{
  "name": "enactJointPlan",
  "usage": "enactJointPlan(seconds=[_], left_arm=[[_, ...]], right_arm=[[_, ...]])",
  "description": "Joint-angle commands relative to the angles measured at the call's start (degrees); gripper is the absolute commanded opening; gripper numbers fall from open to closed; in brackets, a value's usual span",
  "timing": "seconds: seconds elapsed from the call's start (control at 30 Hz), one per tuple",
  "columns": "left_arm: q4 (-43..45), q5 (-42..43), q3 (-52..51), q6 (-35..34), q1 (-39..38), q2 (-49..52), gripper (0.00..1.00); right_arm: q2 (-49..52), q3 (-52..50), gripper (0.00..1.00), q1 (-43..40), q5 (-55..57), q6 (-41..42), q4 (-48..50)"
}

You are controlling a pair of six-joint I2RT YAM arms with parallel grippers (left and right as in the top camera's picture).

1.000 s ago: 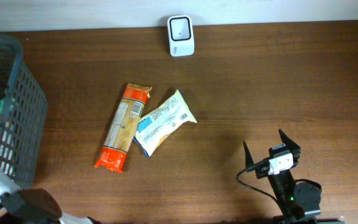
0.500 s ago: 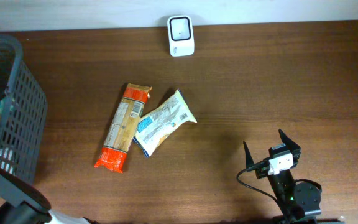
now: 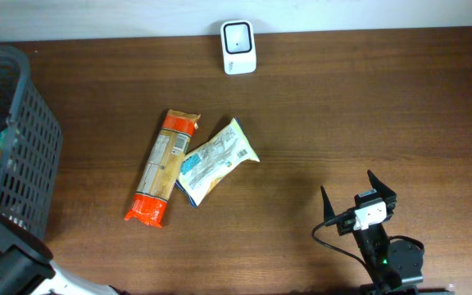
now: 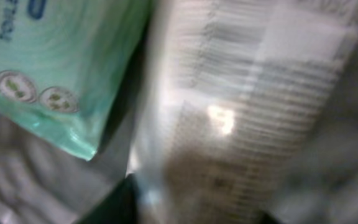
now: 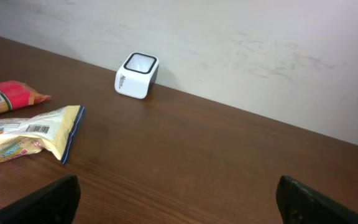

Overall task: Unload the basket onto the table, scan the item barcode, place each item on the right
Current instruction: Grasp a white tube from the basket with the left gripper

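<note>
Overhead: orange packet (image 3: 161,168) touching white pouch (image 3: 216,161) on tabletop (image 3: 367,106), scanner (image 3: 238,36) at far edge | right gripper (image 3: 352,197): jaws wide, empty | left gripper: jaws unseen, cannot tell; blurred printed wrapper (image 4: 253,106) fills left wrist view

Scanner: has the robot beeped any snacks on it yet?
Nothing sits at the white scanner. Two packets, the orange packet and the white packet, already lie on the table; whether they were scanned cannot be told. The left arm is down by the basket, its camera close to a green packet and a shiny packet. Carrying one to the scanner remains. The right gripper hangs open.
</note>
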Motion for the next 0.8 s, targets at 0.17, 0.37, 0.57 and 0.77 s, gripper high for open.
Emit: enactJointPlan(seconds=[0.17,0.37,0.57,0.77], left_arm=[[-3.2,2.4,3.1,-3.3,-0.4,0.4,0.13],[-10.3,4.7,16.9,-8.3,-2.9,-6.8,0.0],[-11.6,10.4,30.6,-10.4,-9.6,-16.9,0.0],[-15.1,11.9,33.8,-10.8,-26.3,-27.3,0.0]], right_arm=[[-0.4,-0.5,0.99,-0.4,0.3,0.2,-0.2],[-0.4,-0.5,0.99,-0.4,0.3,0.2,-0.2],[-0.4,-0.5,0.99,-0.4,0.3,0.2,-0.2],[-0.4,-0.5,0.99,-0.4,0.3,0.2,-0.2]])
